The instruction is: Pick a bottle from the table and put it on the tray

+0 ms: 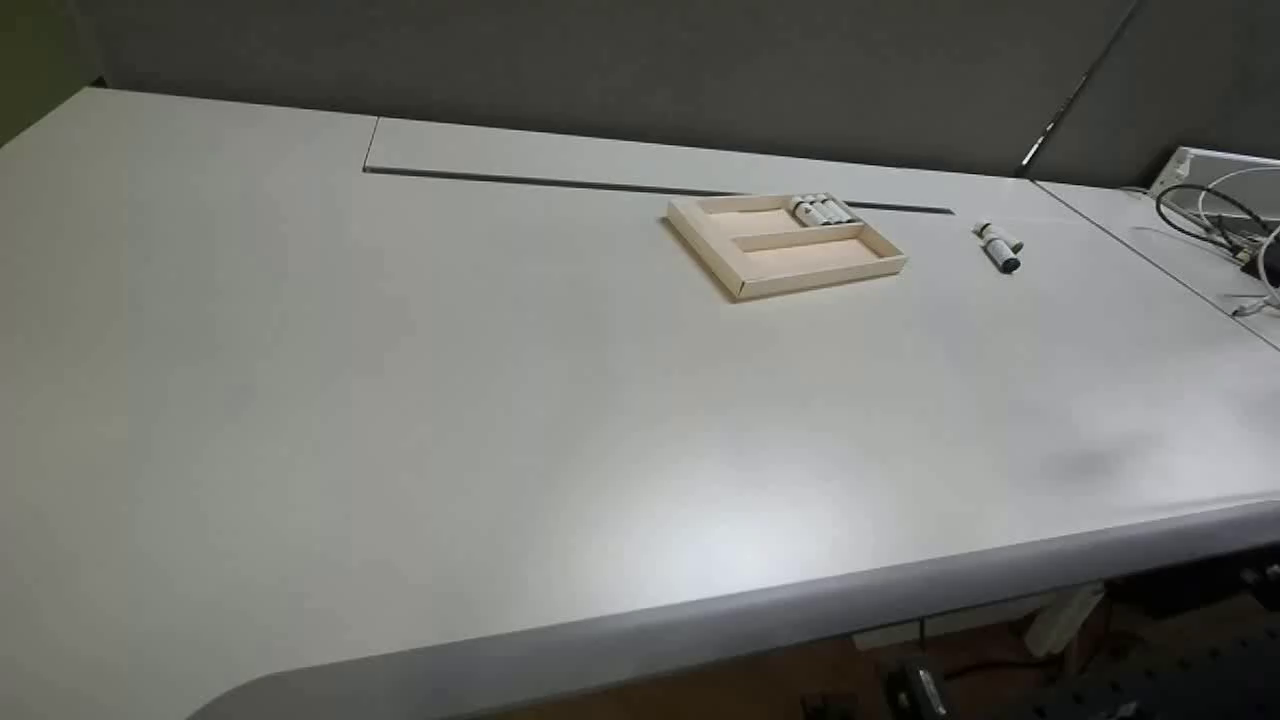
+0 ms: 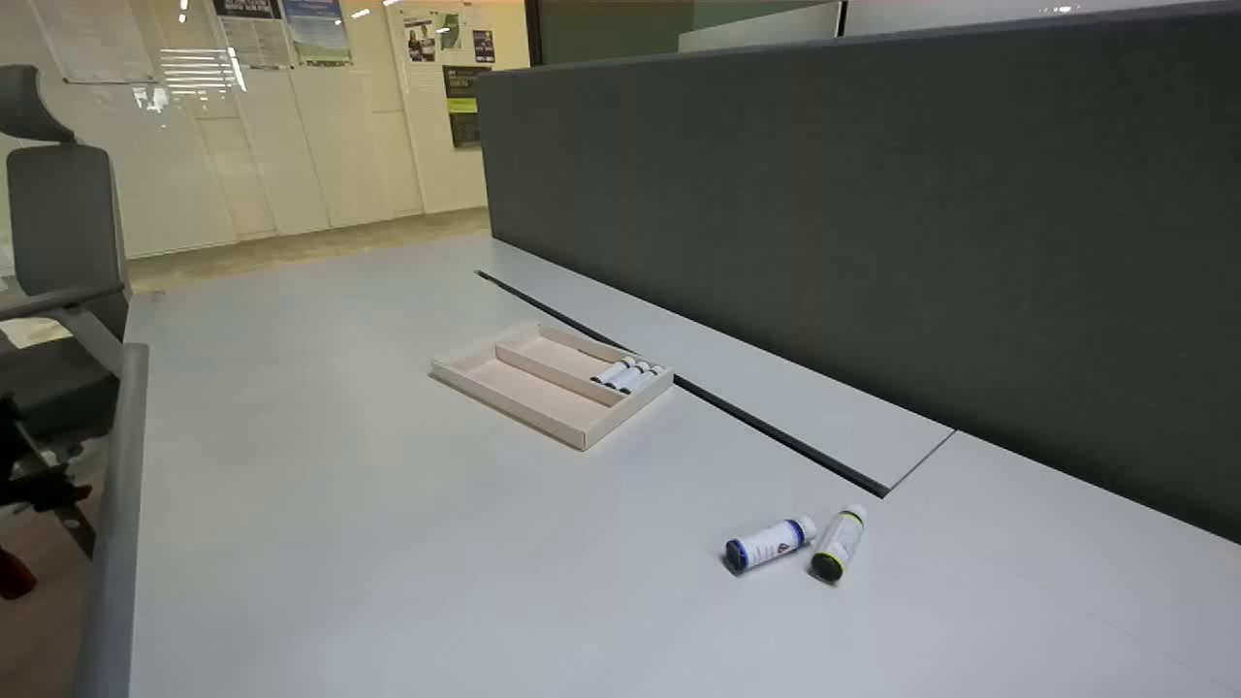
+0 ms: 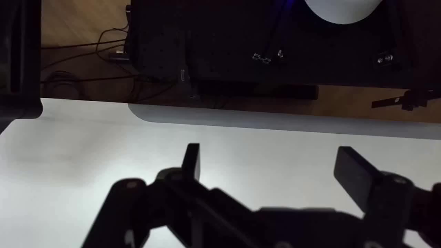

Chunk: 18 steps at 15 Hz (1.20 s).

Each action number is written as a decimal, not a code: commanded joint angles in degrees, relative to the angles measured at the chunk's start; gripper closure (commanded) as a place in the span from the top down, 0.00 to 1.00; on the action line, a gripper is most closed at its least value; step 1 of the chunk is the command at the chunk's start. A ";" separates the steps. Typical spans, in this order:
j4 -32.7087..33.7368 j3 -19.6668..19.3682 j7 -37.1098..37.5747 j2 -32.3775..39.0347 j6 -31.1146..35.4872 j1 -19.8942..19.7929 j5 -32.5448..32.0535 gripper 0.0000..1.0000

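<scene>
Away from the tray, over the table, the gripper was spread wide and held nothing. I couldn't tell which way it must reach. Past one side of the tray, a blue-ringed bottle lay flat, pointing about the same way as that side, and a yellow-ringed bottle lay just beyond.

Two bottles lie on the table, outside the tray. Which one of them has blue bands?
The left bottle of the pair in an exterior view: blue bands ring both ends. The right bottle has yellow-green bands instead.
</scene>
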 commanded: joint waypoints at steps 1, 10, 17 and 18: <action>0.10 -0.24 0.10 -0.03 -0.17 0.30 -0.07 1.00; 2.36 -1.08 0.43 3.06 0.71 -0.20 0.02 1.00; 19.01 -8.28 -2.00 22.85 11.45 -4.09 3.10 1.00; 21.99 -8.77 -1.97 25.64 13.53 -4.77 4.96 1.00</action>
